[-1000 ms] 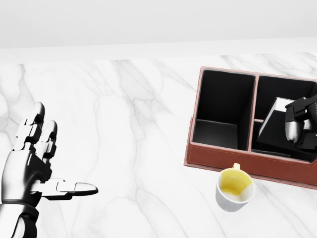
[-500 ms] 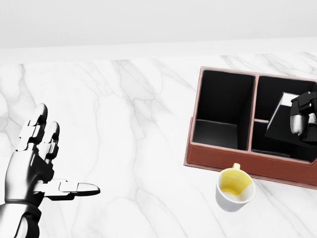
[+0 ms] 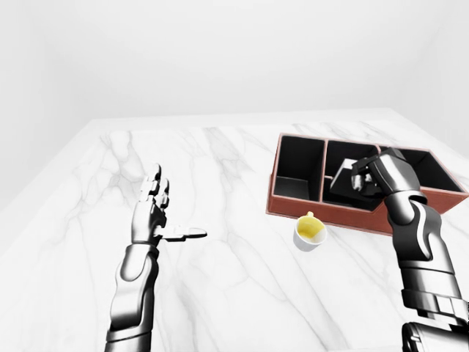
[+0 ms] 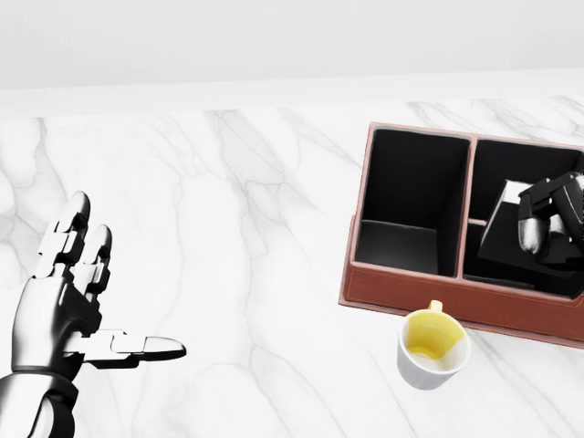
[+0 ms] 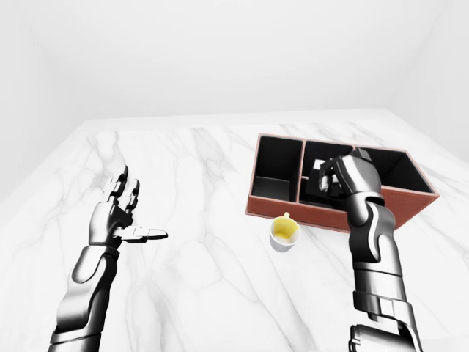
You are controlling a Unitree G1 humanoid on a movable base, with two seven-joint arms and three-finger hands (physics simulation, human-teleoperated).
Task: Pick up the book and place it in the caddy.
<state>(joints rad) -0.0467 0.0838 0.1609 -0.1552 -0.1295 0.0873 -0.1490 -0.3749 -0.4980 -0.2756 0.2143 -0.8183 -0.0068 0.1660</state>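
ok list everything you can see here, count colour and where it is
caddy: one, reddish-brown outside with black compartments inside, right side of the head view on the marble
book: one, black with a white edge, tilted in the caddy's middle compartment, held by the right hand
cup: one, white with a yellow inside, on the marble just below the caddy's near wall in the head view
table: one, white marble with grey veins, fills most of every view
left hand: one, silver and black, fingers spread open, holding nothing, lower left of the head view
right hand: one, silver and black, fingers closed on the book over the caddy
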